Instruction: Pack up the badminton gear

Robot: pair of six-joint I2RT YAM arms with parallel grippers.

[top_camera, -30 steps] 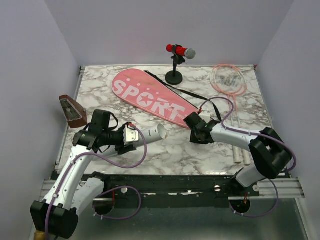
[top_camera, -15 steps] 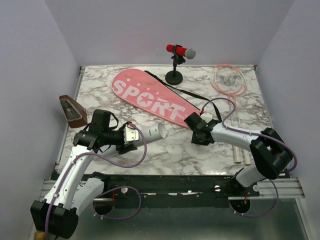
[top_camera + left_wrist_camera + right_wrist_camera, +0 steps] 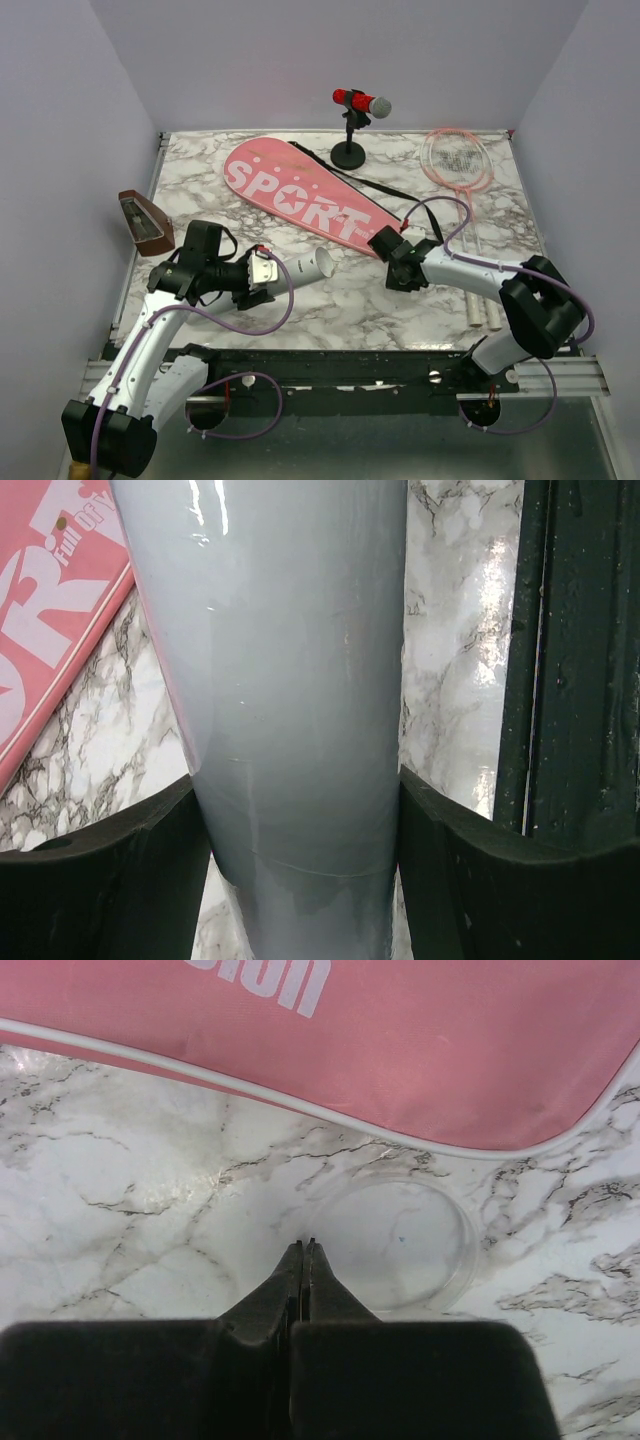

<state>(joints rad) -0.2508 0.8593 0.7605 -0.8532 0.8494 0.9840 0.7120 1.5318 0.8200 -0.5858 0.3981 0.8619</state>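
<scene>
Lower left, the left hand [image 3: 272,272] grasps the white tube [image 3: 310,266]. The pink SPORT bag [image 3: 300,195] lies flat mid-bench [image 3: 350,290]. The right hand [image 3: 303,1247] is clenched at a clear lid [image 3: 395,1245]'s rim; whether it pinches the lid is unclear. Upper right, the rackets [image 3: 458,160] lie unpacked, so nothing looks packed yet.

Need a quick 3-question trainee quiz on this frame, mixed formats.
1. True or false: the left hand grips the white tube.
2. The right hand has its jaws: A) wide open B) shut C) out of view.
3. Fill in: the heads of the two rackets lie at the far ____ corner of the marble table.
Key: 1 true; 2 B; 3 right.
</scene>
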